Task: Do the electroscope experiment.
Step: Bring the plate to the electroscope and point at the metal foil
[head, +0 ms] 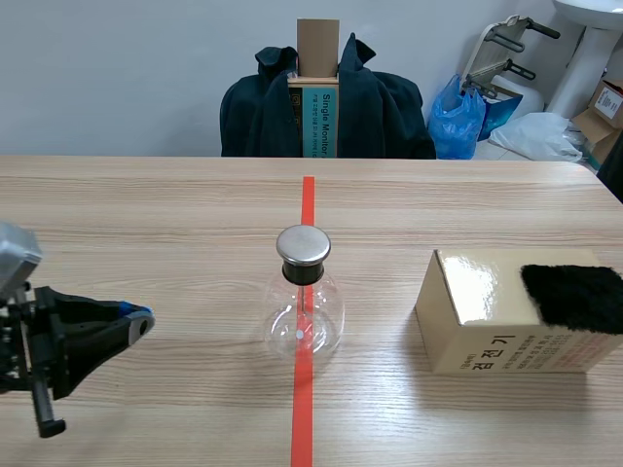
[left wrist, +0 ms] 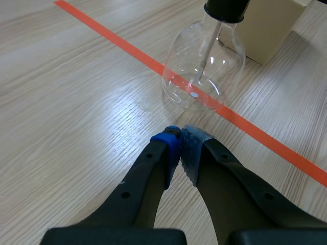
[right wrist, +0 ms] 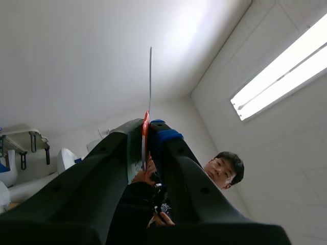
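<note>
Above the table (head: 146,214), left pincer (left wrist: 180,137) sits closed, empty — right pincer (right wrist: 148,131) clamps a thin, flat object.

The flask (head: 304,302) is standing on the table (head: 146,224), just ahead of the left gripper's (left wrist: 180,136) meeting fingers. A box (head: 487,336) is sitting to the right of the flask, a cloth (head: 574,297) lying on it. A thin strip (right wrist: 150,81) is sticking up between the right gripper's (right wrist: 149,127) fingers.
</note>
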Controlling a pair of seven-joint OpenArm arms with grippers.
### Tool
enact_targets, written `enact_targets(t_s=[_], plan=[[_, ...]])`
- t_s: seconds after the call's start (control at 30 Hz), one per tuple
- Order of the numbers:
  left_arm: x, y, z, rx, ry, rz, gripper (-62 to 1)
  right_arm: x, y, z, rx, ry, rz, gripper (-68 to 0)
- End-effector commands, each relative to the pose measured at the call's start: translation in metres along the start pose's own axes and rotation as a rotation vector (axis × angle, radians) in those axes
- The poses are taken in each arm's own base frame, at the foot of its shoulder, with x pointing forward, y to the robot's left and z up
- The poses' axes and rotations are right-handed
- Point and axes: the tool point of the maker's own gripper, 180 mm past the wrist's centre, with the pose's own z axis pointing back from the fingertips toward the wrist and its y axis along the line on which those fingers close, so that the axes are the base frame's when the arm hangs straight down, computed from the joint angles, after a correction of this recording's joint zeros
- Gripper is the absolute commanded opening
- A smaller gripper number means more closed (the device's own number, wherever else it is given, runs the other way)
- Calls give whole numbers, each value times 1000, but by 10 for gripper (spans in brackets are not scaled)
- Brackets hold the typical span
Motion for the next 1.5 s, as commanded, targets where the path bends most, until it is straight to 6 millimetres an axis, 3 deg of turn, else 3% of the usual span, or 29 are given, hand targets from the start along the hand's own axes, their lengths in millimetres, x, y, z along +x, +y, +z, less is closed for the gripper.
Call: enact_targets(t_s=[0.0,0.13,0.37,0.67,1.03,1.47], plan=[[13,-10,-13,-36,-63,-4,-582,-1,-16,-4,-76,-12,33,-669],[3,-22,-35,-81,-79,18,-582,15,-16,-4,-75,-98,38,-669],[-11,-31,-72,-75,-71,-1,-582,34,3,-2,32,-211,1,-669],[-12,-31,-89,-31,-83,-12,-582,51,15,-30,2,-196,-118,-669],[-11,-21,-90,16,-85,-39,-582,90,94,-26,173,-177,-196,-669],[-11,-21,-90,19,-82,-41,-582,114,158,10,367,-165,-183,-669]])
